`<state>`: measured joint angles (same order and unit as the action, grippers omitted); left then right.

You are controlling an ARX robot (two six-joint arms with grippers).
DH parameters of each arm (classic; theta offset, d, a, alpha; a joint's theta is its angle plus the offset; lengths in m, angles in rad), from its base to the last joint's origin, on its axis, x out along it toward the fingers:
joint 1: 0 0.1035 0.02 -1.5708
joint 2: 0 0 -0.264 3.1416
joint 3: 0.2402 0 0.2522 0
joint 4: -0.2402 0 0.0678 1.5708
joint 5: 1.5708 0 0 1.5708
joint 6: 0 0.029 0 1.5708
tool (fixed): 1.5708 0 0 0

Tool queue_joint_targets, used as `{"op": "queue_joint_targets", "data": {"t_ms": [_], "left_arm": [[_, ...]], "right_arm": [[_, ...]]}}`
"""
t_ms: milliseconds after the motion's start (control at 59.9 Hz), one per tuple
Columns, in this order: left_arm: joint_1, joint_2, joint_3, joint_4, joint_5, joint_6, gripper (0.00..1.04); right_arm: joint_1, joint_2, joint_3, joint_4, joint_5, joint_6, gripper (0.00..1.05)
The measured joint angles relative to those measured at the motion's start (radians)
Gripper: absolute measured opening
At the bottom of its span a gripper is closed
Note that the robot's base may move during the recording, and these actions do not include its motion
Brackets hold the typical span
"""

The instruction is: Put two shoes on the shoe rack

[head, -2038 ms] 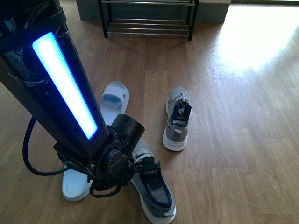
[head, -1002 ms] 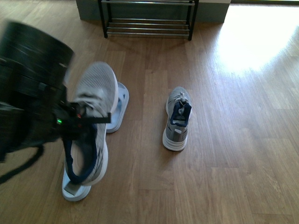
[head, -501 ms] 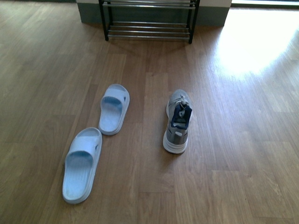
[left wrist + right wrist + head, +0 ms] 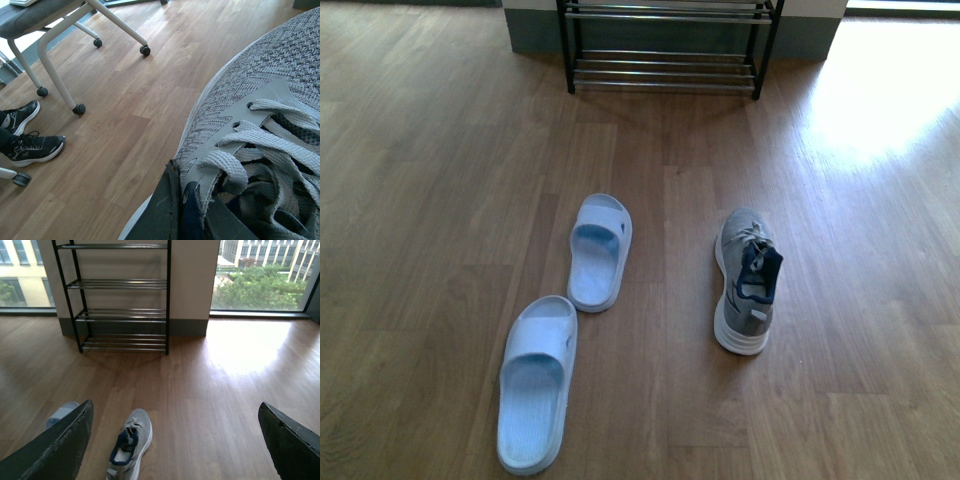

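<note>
One grey sneaker (image 4: 260, 85) fills the left wrist view, laces up, and my left gripper (image 4: 192, 202) is shut on its navy collar and tongue. The other grey sneaker (image 4: 745, 280) stands on the floor, toe towards the shoe rack (image 4: 665, 50), which is against the far wall. Two pale blue slides (image 4: 599, 250) (image 4: 538, 380) lie left of it. My right gripper (image 4: 177, 440) hangs open above the floor, facing the shoe rack (image 4: 120, 295), with the floor sneaker (image 4: 130, 442) between its fingers (image 4: 65, 445) far below. Neither arm shows in the front view.
The left wrist view shows a chair's legs on castors (image 4: 75, 107) and a person's black trainers (image 4: 30, 147) on the wood floor. A large window (image 4: 260, 275) stands right of the rack, with sun glare on the floor (image 4: 880, 90).
My left arm has lifted the grey sneaker off the floor and out of the front view. The front view has since shifted, so the rack and shoes sit further right.
</note>
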<state>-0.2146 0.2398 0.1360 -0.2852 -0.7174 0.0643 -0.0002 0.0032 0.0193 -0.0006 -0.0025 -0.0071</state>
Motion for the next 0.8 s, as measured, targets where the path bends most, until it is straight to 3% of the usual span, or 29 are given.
{"op": "queue_joint_targets", "data": {"t_ms": [768,802], "left_arm": [[0.0,0.0,0.0,0.0,-0.008,0.001,0.01],[0.0,0.0,0.0,0.0,-0.007,0.002,0.01]], "right_arm": [[0.0,0.001,0.0,0.0,-0.002,0.0,0.95],[0.008,0.003,0.001,-0.014,0.032,-0.015,0.95]]}}
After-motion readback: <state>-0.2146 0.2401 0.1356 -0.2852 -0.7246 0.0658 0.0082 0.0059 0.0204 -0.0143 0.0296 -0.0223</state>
